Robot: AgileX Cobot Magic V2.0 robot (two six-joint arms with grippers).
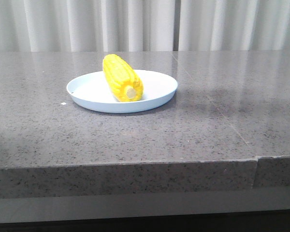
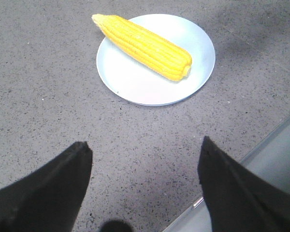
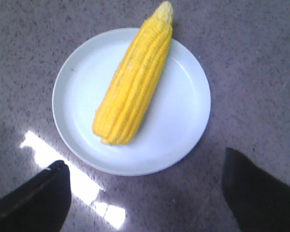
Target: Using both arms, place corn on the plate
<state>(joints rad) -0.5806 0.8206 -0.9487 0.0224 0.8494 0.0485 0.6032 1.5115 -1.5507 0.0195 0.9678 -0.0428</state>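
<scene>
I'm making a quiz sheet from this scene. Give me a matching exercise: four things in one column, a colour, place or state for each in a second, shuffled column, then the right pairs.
Things:
1. corn
2. plate
3. table
4. left claw

Descriptions:
A. grey speckled stone with a glossy top
B. open, hovering over bare tabletop, holding nothing
C. bright yellow, lying across the dish with its tapered tip over the rim
D. pale blue-white, round and shallow, sitting on the tabletop

Pairs: 1-C, 2-D, 3-A, 4-B
</scene>
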